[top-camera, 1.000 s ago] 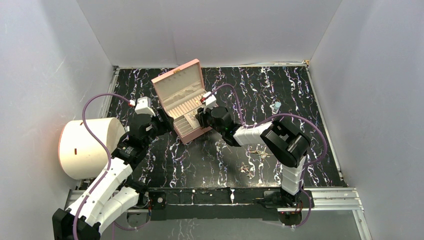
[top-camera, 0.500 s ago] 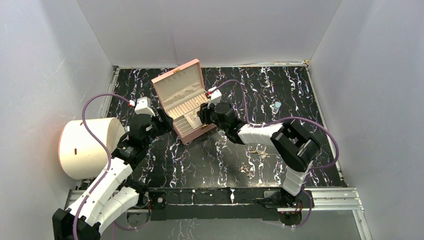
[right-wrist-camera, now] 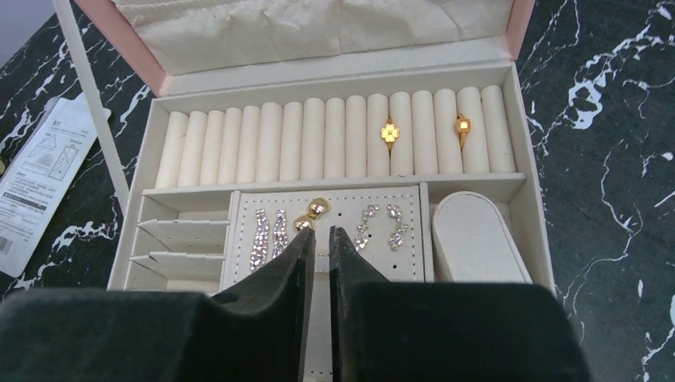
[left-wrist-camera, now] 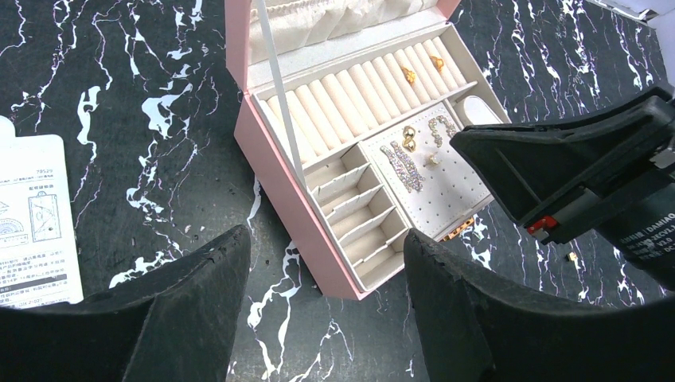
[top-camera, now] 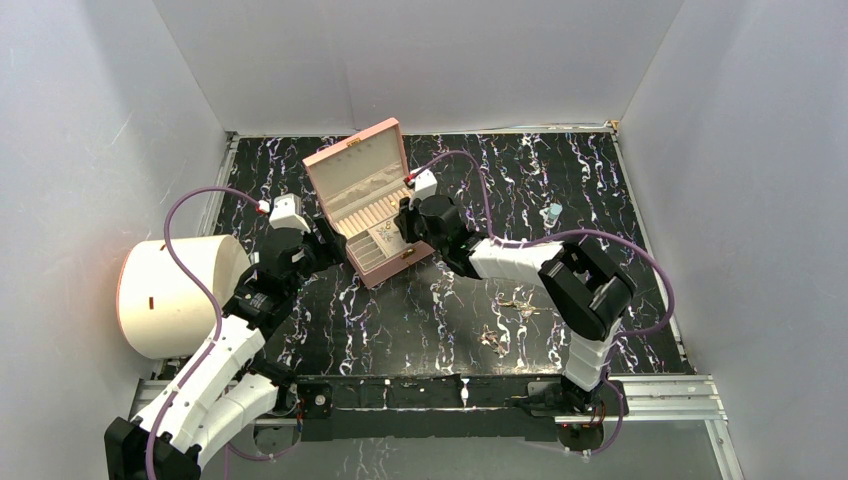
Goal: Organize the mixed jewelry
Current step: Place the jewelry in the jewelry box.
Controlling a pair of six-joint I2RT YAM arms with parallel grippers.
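R end effector (right-wrist-camera: 321, 233) nearly closed above earrings (right-wrist-camera: 268, 232) in pink box (right-wrist-camera: 519, 24).

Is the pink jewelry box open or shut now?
Open: the pink jewelry box has its lid raised, showing ring rolls and earrings inside.

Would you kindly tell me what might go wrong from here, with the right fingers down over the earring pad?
1. The right gripper has its fingers nearly together right beside the gold earrings; a sideways move may knock them or the crystal drop earrings out of place.
2. The left gripper is open and not holding the pink box, so a push could slide it.
3. Loose jewelry lies near the right arm and might get swept.
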